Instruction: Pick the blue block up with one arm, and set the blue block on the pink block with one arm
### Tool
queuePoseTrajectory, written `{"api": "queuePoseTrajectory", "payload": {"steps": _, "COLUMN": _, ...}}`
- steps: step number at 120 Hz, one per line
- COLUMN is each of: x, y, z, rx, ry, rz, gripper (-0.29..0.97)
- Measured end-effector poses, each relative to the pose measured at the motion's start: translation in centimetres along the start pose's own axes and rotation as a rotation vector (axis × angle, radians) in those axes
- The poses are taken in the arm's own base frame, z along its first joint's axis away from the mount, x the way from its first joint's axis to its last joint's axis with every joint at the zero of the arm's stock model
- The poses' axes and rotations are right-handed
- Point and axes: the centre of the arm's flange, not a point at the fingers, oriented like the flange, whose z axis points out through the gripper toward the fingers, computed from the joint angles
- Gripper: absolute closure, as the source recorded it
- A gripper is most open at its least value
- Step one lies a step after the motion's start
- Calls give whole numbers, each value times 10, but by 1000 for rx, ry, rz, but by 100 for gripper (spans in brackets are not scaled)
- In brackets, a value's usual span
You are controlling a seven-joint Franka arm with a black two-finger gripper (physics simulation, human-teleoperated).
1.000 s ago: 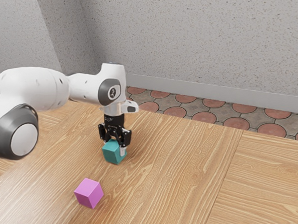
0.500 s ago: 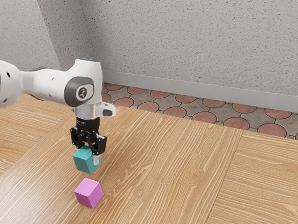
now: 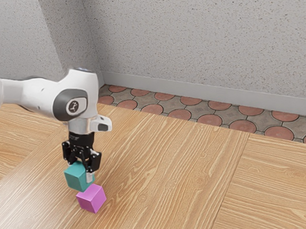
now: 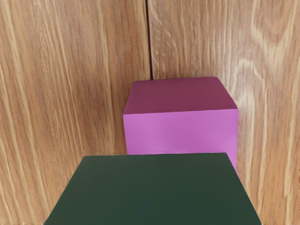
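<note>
As our arm [image 3: 34, 95] comes in from the exterior view's left, it bends down at the wrist, and the tool [image 3: 82, 168] points straight at the tabletop [image 3: 186, 164]. Tool is clamped on the blue block [image 3: 77, 179], a finger on each side, block held off the wood. It reads more teal than blue to us.

Just to the exterior view's right of it, and lower, the pink block [image 3: 91, 199] sits flat on the tabletop. Blue block's lower corner overlaps the pink block's top edge in that view; we can't tell if they touch. Blue block isn't squared over the pink one: it's offset toward the exterior view's left.

Wrist view agrees. Blue block [image 4: 154, 192] is dark, right under the hand, and the pink block [image 4: 180, 117] lies past its far edge with its top and one side face visible.

Further right we see wood planks, then round reddish floor tiles [image 3: 220, 116] and a grey wall [image 3: 215, 34].
</note>
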Motion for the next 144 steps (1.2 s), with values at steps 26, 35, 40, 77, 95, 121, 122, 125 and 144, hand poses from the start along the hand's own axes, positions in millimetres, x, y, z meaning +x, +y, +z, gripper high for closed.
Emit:
{"api": "queuePoseTrajectory", "payload": {"steps": 26, "x": -4, "y": 21, "z": -1, "rx": 15, "ry": 8, "rz": 0, "gripper": 28}}
{"api": "queuePoseTrajectory", "payload": {"steps": 35, "x": -2, "y": 29, "z": -2, "rx": 20, "ry": 16, "rz": 3, "gripper": 28}}
{"api": "queuePoseTrajectory", "payload": {"steps": 40, "x": -1, "y": 33, "z": -2, "rx": 23, "ry": 21, "rz": 5, "gripper": 28}}
{"api": "queuePoseTrajectory", "payload": {"steps": 77, "x": 9, "y": 48, "z": -21, "rx": 31, "ry": 82, "rz": 13, "gripper": 28}}
{"api": "queuePoseTrajectory", "payload": {"steps": 95, "x": 11, "y": 32, "z": -20, "rx": 19, "ry": 83, "rz": -21, "gripper": 28}}
{"api": "queuePoseTrajectory", "payload": {"steps": 121, "x": 36, "y": -3, "z": -16, "rx": 0, "ry": 62, "rz": -91, "gripper": 28}}
{"api": "queuePoseTrajectory", "payload": {"steps": 122, "x": 38, "y": -3, "z": -15, "rx": 1, "ry": 60, "rz": -90, "gripper": 28}}
{"api": "queuePoseTrajectory", "payload": {"steps": 125, "x": 43, "y": 0, "z": -13, "rx": 5, "ry": 51, "rz": -85, "gripper": 28}}
{"api": "queuePoseTrajectory", "payload": {"steps": 144, "x": 50, "y": 10, "z": -6, "rx": 14, "ry": 27, "rz": -70, "gripper": 28}}
